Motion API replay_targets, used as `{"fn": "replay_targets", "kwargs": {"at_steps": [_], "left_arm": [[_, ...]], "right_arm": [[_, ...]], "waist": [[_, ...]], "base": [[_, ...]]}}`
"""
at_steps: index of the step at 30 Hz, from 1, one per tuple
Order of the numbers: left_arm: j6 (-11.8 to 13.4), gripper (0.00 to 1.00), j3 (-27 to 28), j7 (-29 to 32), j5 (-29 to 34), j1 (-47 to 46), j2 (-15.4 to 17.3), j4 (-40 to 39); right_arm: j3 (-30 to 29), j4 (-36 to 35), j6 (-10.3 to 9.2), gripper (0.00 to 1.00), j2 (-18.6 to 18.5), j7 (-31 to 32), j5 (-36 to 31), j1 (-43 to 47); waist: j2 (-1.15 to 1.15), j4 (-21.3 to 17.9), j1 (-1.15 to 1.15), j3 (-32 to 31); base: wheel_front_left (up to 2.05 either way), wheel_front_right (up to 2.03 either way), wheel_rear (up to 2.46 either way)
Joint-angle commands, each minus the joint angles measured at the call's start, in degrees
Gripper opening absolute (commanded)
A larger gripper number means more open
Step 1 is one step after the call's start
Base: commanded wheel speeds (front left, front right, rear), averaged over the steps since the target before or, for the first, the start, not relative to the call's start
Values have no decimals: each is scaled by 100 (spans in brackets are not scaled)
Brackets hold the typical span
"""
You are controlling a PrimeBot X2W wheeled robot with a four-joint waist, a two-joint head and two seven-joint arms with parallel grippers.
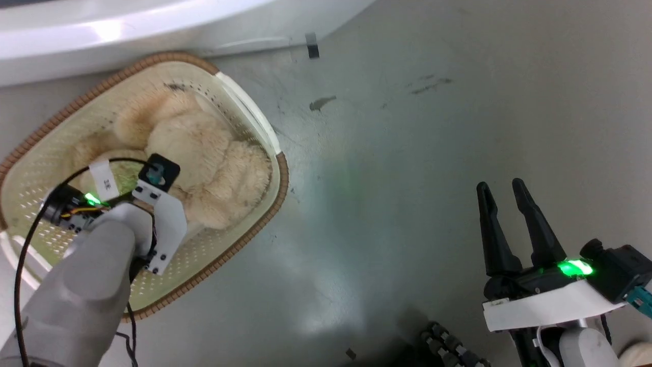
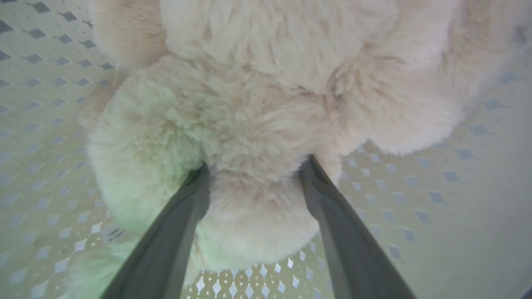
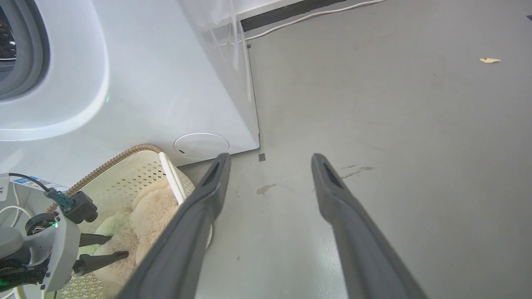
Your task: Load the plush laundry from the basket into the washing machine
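Note:
The plush laundry lies in the basket, which stands on the floor right in front of the washing machine. My left arm reaches down into the basket. In the left wrist view my left gripper is open, and its fingers straddle a rounded lobe of the plush with the tips sunk in the fur. The right wrist view shows the left gripper against the plush. My right gripper hangs open and empty over bare floor, far to the right.
The washer's grey door seal shows at the upper left, with a round filter cover low on its front. The grey floor carries a stain and a black mark. A white cable runs along the wall.

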Motion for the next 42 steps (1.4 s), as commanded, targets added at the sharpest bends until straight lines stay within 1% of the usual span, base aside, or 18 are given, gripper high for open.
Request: {"fn": "replay_targets", "kwargs": {"at_steps": [1, 7, 8, 11, 16, 18, 21, 23, 26, 31, 36, 39, 42], "left_arm": [[-13, 100, -116, 92, -15, -152, 66, 171], [-57, 100, -419, 300, -63, -425, 177, 469], [-76, 0, -481, 391, -196, -528, 195, 642], [-56, 0, -573, 351, -267, -614, 244, 755], [136, 0, -603, 112, -476, -671, 398, 966], [184, 0, -634, 19, -563, -668, 392, 1052], [270, 0, -578, -196, -680, -526, 237, 1042], [421, 0, -472, -444, -801, -418, 111, 1048], [468, 0, -453, -688, -906, -221, -150, 1111], [434, 0, -405, -1186, -1093, 148, -481, 1257], [376, 0, -217, -1898, -1413, 606, -824, 1345], [284, 0, -111, -2325, -1592, 853, -984, 1337], [240, 0, -61, -2726, -1686, 1080, -1064, 1293]], "right_arm": [[17, -33, 4, 100, -8, -59, 91, -71], [15, -47, 4, 100, -8, -131, 278, -90], [11, -18, 4, 100, -8, -167, 367, -118], [24, 41, 4, 100, -9, -202, 470, -166], [100, 166, 4, 100, -9, -262, 610, -306], [61, 226, 5, 100, -9, -286, 634, -351], [-90, 323, 5, 100, -9, -286, 480, -307], [-348, 442, 5, 100, -9, -286, 362, -231], [-656, 633, 5, 100, -9, -286, 400, -115], [-806, 725, 5, 100, -9, -286, 33, 74], [-957, 731, 5, 100, -9, -286, -237, 320], [-1018, 719, 5, 100, -9, -286, -374, 500], [-1011, 741, 5, 100, -9, -286, -535, 677]], "waist": [[0, -62, 0, 155], [0, -161, 0, 495], [0, -220, 0, 629], [0, -307, 0, 710], [0, -528, 0, 702], [0, -549, 0, 603], [0, -432, 0, 246], [0, -330, 0, -43], [0, -121, 0, -543], [0, 131, 0, -1384], [0, 362, 0, -2248], [0, 509, 0, -2682], [0, 611, 0, -3090]], "base": [[0, 0, 0], [0, 0, 0], [0, 0, 0], [0, 0, 0], [0, 0, 0], [0, 0, 0], [0, 0, 0], [0, 0, 0], [0, 0, 0], [0, 0, 0], [0, 0, 0], [0, 0, 0], [0, 0, 0]]}}
